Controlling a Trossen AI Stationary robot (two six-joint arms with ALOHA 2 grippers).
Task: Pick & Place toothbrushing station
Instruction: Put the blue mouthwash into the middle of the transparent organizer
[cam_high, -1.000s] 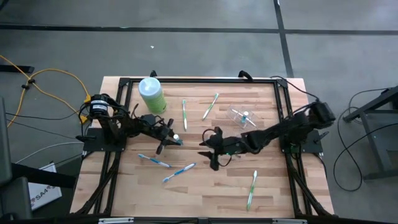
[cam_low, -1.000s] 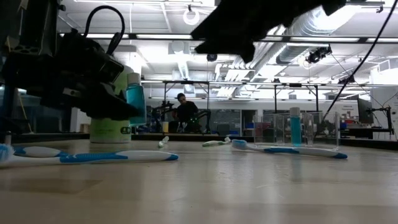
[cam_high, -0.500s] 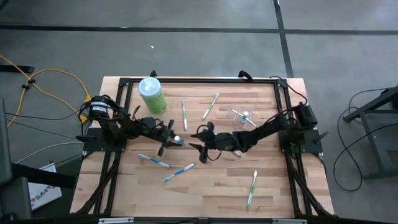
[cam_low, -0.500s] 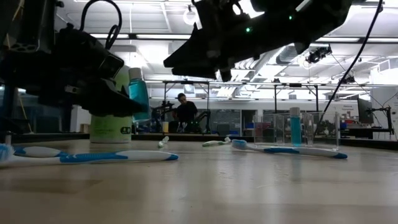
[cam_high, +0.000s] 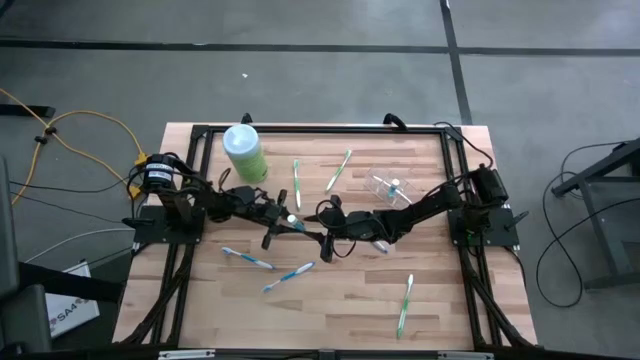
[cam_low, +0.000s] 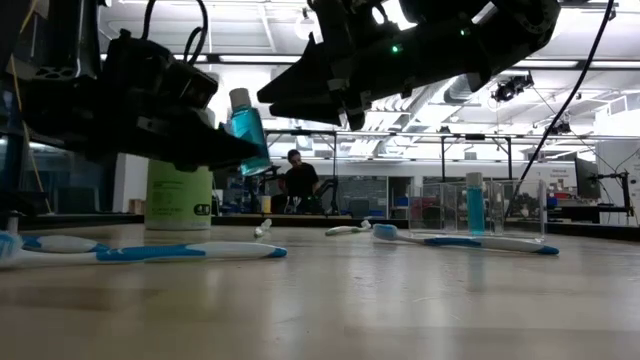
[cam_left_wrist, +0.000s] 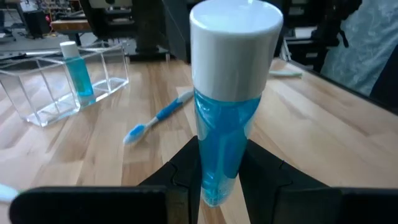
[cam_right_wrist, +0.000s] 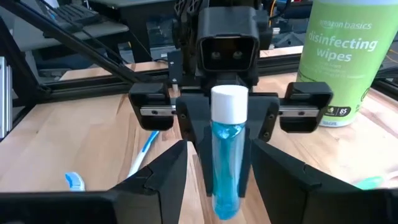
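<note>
**While the blue bottle hangs mid-table, the clear station sits right of centre**

Where the table (cam_high: 430, 300) thins out toward its right rear, the toothbrushing station (cam_high: 390, 190) sits: a small, colourless, see-through plastic holder with straight walls, boxy in the left wrist view (cam_left_wrist: 62, 78). Inside it stands one small bottle of blue liquid (cam_low: 475, 205) with a white cap. It is upright on the wood, apart from both arms.

Left end effector (cam_high: 285, 224): clenched on a second small blue bottle (cam_left_wrist: 227, 124) with a white cap, held upright above the table near the middle. Fingers (cam_left_wrist: 264, 171) press on either side of its lower body.

Right end effector (cam_high: 325, 237): just beside the left one, facing it, fingers part open. In the right wrist view the held bottle stands between its two fingers (cam_right_wrist: 155, 180) without touching them.

Count:
- blue bottles: two
- clear holders: one
- toothbrushes, high view: six. Two green (cam_high: 296, 182) (cam_high: 339, 169) at the rear, one green (cam_high: 405, 303) front right, two blue (cam_high: 247, 259) (cam_high: 288, 276) front left, one blue partly under the right arm.
- pale-green wipes canister (cam_high: 243, 152): one, white lid, rear left.

A person (cam_low: 298, 178) shows in the room beyond, low view.
</note>
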